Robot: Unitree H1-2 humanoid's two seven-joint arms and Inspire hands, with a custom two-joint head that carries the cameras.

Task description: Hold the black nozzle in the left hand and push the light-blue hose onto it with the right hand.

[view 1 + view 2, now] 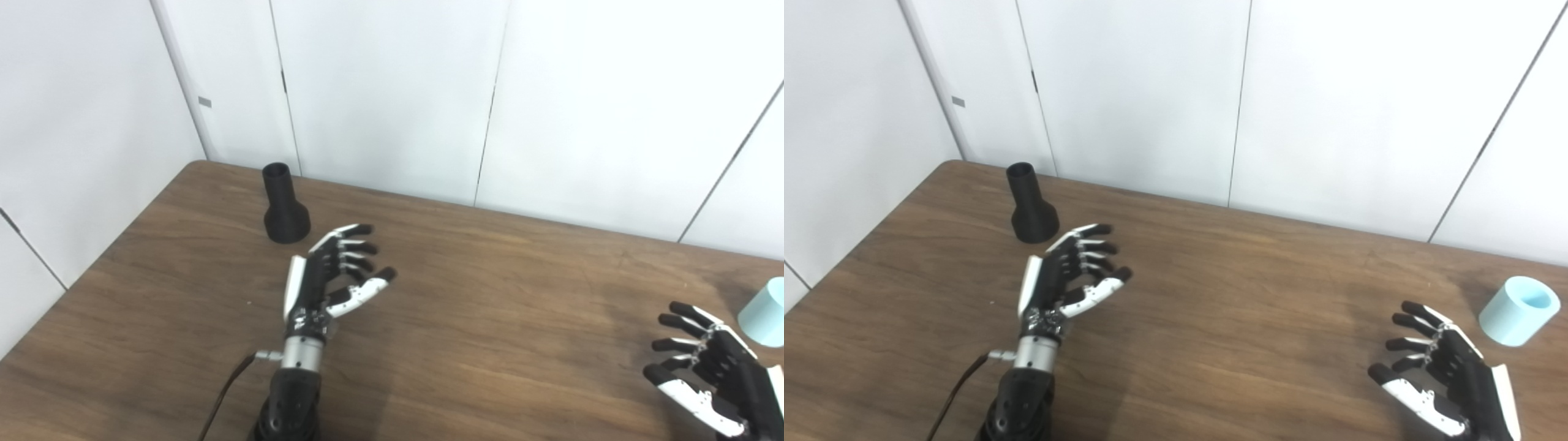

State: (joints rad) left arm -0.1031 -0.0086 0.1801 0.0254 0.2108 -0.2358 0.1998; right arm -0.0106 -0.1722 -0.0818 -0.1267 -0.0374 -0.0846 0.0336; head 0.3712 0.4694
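Right hand (1448, 376) splayed, left hand (327, 275) raised empty

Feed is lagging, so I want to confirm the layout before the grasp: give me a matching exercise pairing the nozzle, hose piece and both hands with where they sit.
Things:
1. Black flared plastic nozzle
2. Light-blue cylindrical hose piece
3. Left robot hand
4. Right robot hand

Places:
A. Far right of the wooden table
B. Open, just right of and nearer than the nozzle
C. Upright near the far left corner
D. Open, beside the hose piece

Pairs: 1-C, 2-A, 3-B, 4-D
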